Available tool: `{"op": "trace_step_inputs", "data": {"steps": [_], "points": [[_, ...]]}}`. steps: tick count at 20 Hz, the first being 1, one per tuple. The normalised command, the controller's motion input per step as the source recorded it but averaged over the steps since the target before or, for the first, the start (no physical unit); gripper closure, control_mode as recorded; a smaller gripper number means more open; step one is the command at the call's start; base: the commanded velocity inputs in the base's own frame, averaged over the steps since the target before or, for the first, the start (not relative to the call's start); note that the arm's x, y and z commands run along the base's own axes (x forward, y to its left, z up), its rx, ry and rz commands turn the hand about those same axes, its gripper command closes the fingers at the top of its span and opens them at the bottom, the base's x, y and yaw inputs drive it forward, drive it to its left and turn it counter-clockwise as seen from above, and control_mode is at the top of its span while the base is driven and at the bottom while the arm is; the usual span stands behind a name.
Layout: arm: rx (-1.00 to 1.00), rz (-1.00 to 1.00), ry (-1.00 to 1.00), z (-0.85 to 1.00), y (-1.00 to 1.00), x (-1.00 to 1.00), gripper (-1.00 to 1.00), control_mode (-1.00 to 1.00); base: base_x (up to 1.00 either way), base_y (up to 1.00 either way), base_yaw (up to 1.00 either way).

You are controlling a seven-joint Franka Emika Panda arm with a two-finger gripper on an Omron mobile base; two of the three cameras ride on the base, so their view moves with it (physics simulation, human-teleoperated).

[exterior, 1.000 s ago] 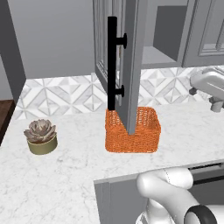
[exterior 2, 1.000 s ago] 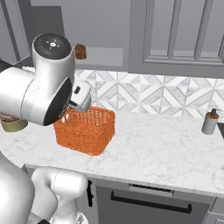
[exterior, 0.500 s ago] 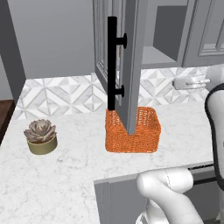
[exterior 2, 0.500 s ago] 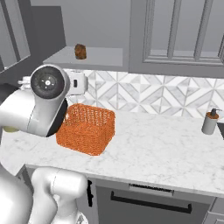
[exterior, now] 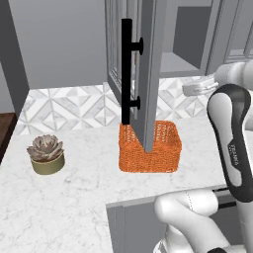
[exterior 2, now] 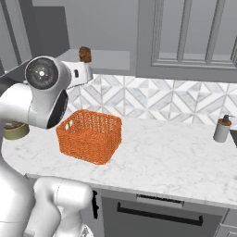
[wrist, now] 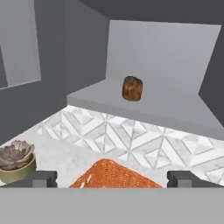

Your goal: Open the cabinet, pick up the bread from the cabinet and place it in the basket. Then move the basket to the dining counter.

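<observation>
The grey cabinet stands open, its door [exterior: 149, 64] swung out edge-on with the black bar handle [exterior: 127, 74] facing me. The small brown bread [wrist: 132, 88] sits alone on the cabinet shelf [wrist: 175, 114], and shows as the bread [exterior 2: 84, 54] in the right base view too. Below it the orange basket [exterior: 150, 146] rests empty on the marble worktop, also visible as the basket [exterior 2: 90, 136] and the basket [wrist: 116, 175]. My gripper [wrist: 113, 180] is open, fingers wide apart, held above the basket and short of the shelf, aimed at the bread.
A succulent pot [exterior: 47, 154] stands on the worktop left of the basket. A pump soap dispenser [exterior 2: 222, 129] sits far right by the tiled wall. The open door hangs over the basket's left half. My elbow [exterior 2: 44, 90] looms beside the basket.
The arm has folded back and down, uncovering the basket in the right base view. The hand has shifted left toward the cabinet opening. Basket and bread stay put.
</observation>
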Motion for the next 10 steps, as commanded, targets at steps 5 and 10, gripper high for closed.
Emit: {"op": "trace_step_inputs", "data": {"steps": [5,10], "points": [[0.01,-0.02,0.03,0.14,0.05,0.52,-1.0,-1.0,0.0,0.0,0.0],[-0.01,-0.02,0.0,0.06,0.01,0.89,-1.0,-1.0,0.0,0.0,0.0]]}}
